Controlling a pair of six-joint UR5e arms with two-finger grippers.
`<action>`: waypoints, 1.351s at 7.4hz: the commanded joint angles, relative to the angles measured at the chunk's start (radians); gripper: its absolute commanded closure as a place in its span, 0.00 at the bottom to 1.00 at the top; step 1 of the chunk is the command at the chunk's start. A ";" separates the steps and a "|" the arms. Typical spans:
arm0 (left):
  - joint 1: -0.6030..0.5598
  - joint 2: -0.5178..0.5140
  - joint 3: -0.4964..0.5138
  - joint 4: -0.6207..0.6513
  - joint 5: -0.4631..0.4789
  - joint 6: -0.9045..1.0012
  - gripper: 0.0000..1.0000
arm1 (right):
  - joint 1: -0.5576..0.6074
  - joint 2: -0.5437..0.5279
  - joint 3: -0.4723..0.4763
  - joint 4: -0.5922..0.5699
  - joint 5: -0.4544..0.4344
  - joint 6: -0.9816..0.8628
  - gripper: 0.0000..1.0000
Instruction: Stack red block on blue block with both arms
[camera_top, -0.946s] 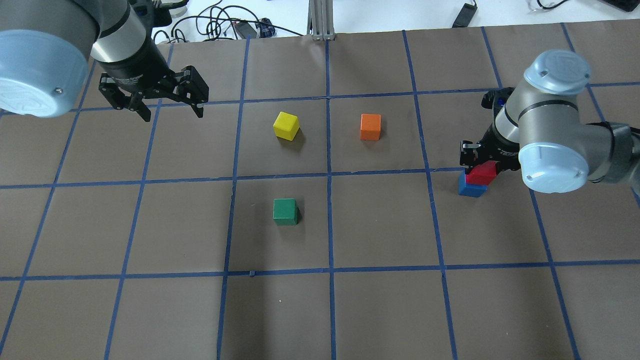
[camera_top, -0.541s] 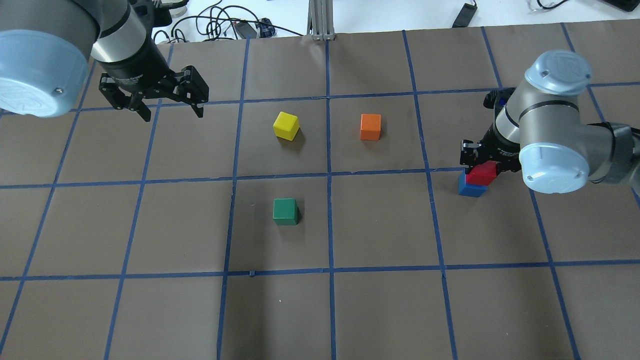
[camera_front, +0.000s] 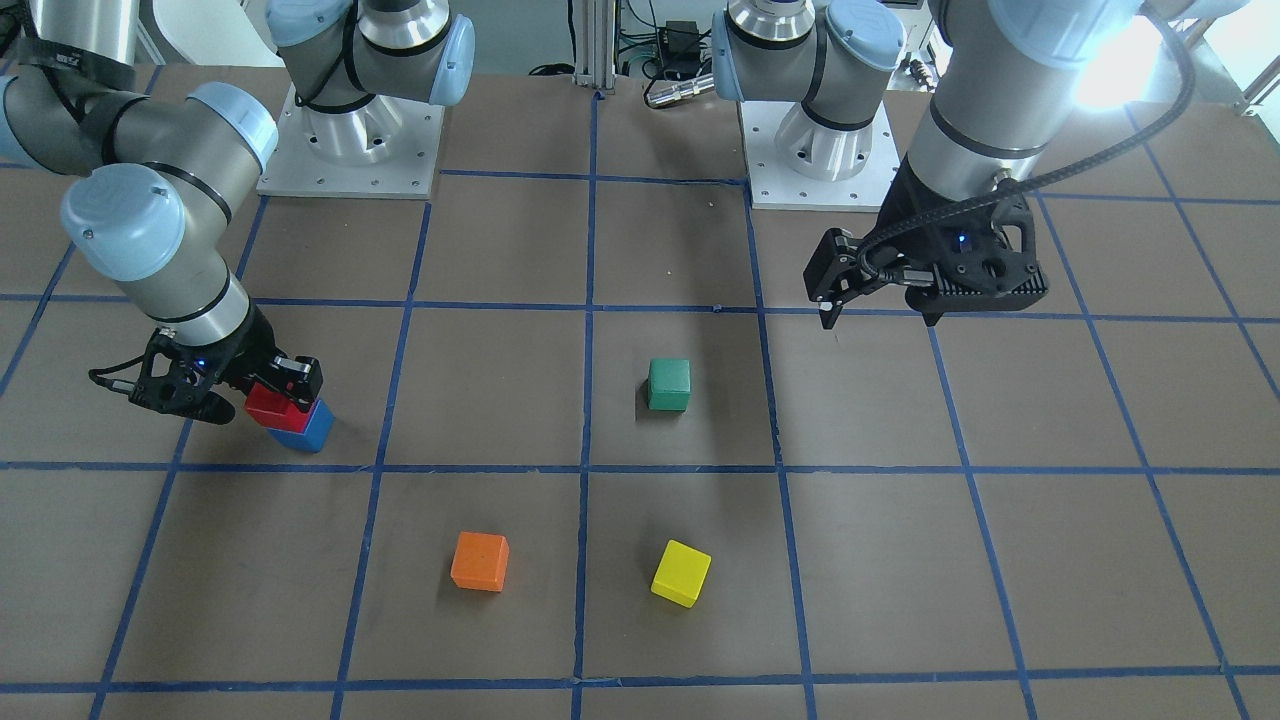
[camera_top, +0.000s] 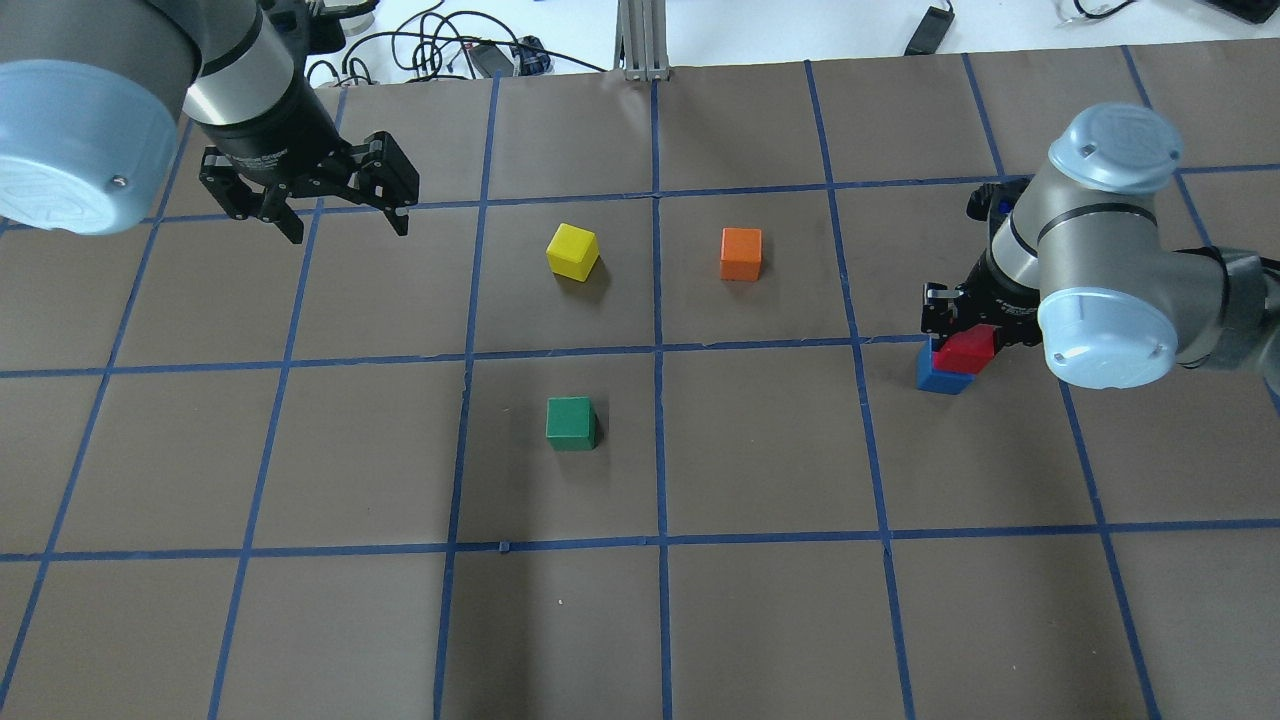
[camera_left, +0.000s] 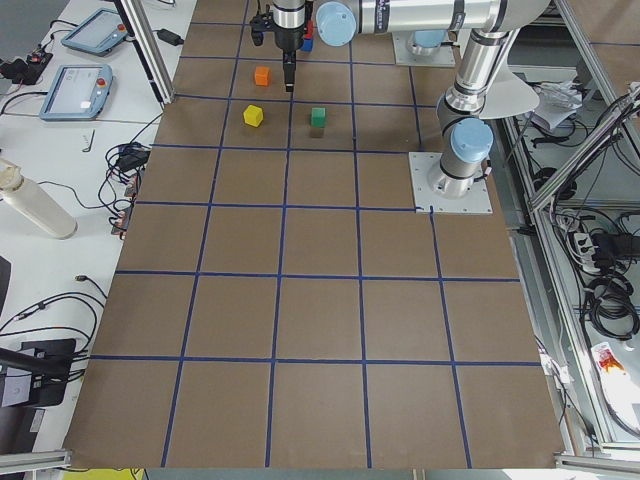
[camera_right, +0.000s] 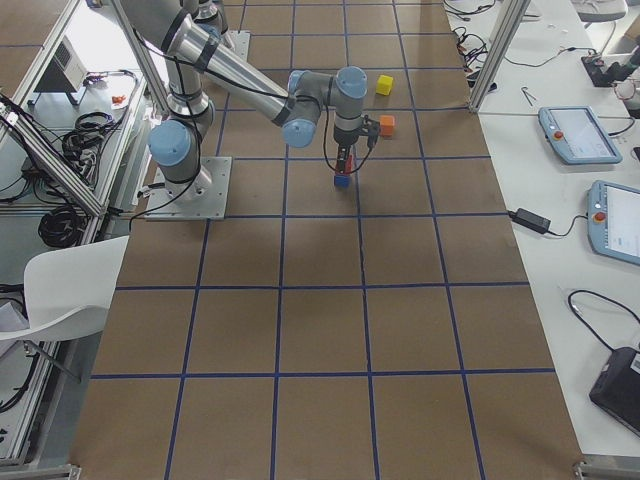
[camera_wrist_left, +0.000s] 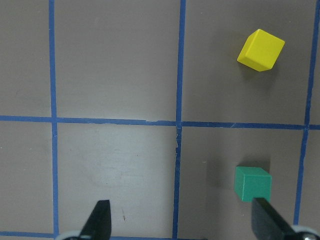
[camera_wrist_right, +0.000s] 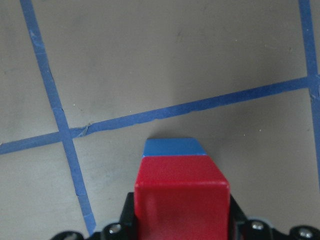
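The red block (camera_top: 966, 349) sits on top of the blue block (camera_top: 940, 378) at the table's right side; both also show in the front view, red (camera_front: 270, 406) over blue (camera_front: 306, 431). My right gripper (camera_top: 962, 332) is shut on the red block (camera_wrist_right: 182, 200). In the right wrist view a strip of the blue block (camera_wrist_right: 173, 147) shows past the red block's far edge. My left gripper (camera_top: 347, 232) hangs open and empty above the far left of the table, far from both blocks. Its fingertips (camera_wrist_left: 100, 212) frame bare table.
A yellow cube (camera_top: 572, 250) and an orange cube (camera_top: 741, 253) lie mid-table at the back. A green cube (camera_top: 570, 422) lies nearer the robot. Blue tape lines grid the brown table. Cables lie beyond the far edge.
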 joint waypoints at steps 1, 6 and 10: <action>0.000 0.000 -0.002 0.000 0.000 0.000 0.00 | 0.000 0.000 0.001 0.000 -0.002 0.010 0.00; -0.002 0.000 0.002 0.001 -0.006 -0.002 0.00 | 0.026 -0.018 -0.250 0.234 -0.016 0.010 0.00; -0.087 0.030 0.038 -0.006 -0.002 -0.015 0.00 | 0.278 -0.055 -0.561 0.591 0.004 0.120 0.00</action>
